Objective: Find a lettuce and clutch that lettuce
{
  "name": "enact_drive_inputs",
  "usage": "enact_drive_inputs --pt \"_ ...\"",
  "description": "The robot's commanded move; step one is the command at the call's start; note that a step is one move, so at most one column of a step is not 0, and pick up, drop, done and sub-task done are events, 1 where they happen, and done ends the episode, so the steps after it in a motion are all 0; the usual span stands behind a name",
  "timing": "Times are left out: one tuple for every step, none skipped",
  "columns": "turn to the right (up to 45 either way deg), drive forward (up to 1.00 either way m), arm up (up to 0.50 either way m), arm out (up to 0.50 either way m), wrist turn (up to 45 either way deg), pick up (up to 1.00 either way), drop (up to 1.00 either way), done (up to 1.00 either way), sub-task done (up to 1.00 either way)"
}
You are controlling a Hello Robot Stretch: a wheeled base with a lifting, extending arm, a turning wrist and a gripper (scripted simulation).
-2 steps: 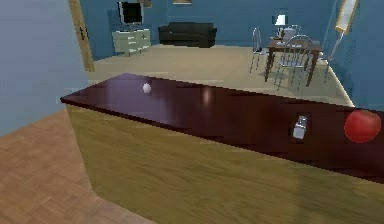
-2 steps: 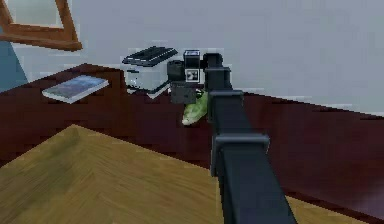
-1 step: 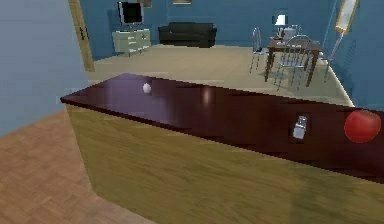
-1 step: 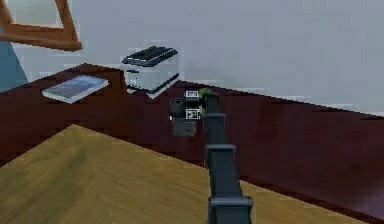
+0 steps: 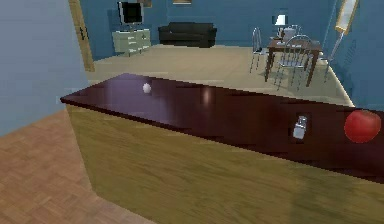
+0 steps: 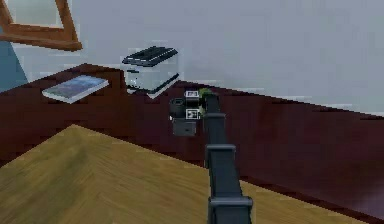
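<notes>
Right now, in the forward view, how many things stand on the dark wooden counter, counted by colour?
White: 1, the small white round thing
Grey: 1, the small grey upright thing
Red: 1, the large red round thing
Total: 3

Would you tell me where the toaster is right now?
In the arm side view, the toaster stands on the dark counter near the wall, left of centre, just right of a book.
</notes>
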Motion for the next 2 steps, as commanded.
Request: enact_drive_inputs --pt "0.0 0.0 0.1 0.0 0.0 0.0 0.0 0.0 0.0" --pt "0.0 0.0 0.0 0.0 0.0 0.0 0.0 1.0 0.0"
